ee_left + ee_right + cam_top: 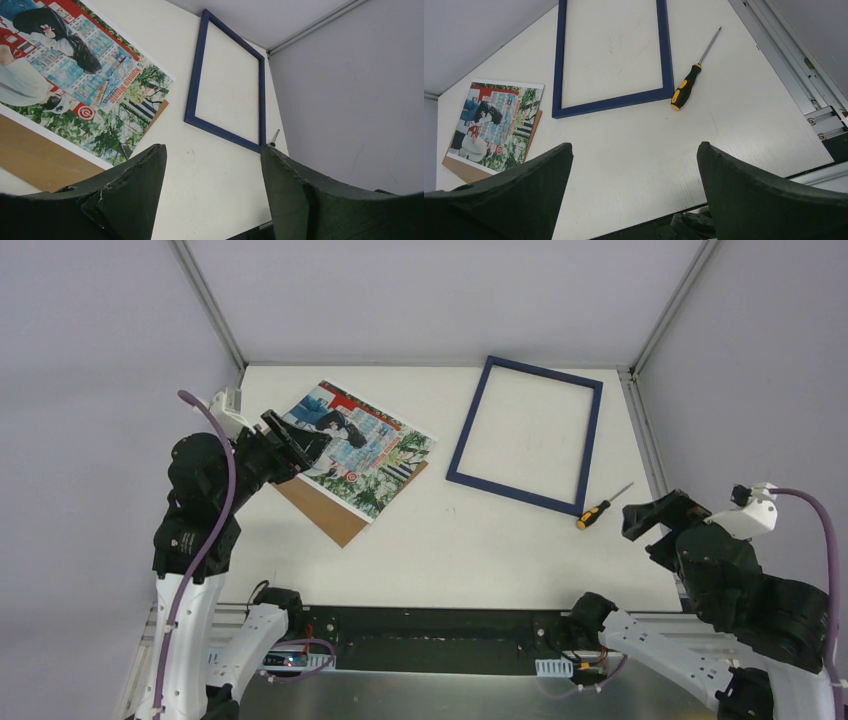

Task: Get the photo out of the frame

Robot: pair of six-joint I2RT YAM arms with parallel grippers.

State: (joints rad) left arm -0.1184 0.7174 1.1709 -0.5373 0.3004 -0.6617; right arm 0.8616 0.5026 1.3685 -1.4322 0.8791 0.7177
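Left fingers [131, 200] and right fingers [754, 195] wide apart, both pairs empty.

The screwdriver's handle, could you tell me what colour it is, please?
The screwdriver handle is black and yellow, clearest in the right wrist view.

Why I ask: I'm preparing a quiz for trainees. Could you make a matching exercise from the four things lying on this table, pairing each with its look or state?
Column 1
1. photo
2. frame
3. screwdriver
4. backing board

Column 2
A. empty, the table showing through it
B. yellow and black handle, lying beside the frame
C. brown, partly covered
D. colourful, lying on top of the board

Pairs: 1-D, 2-A, 3-B, 4-C
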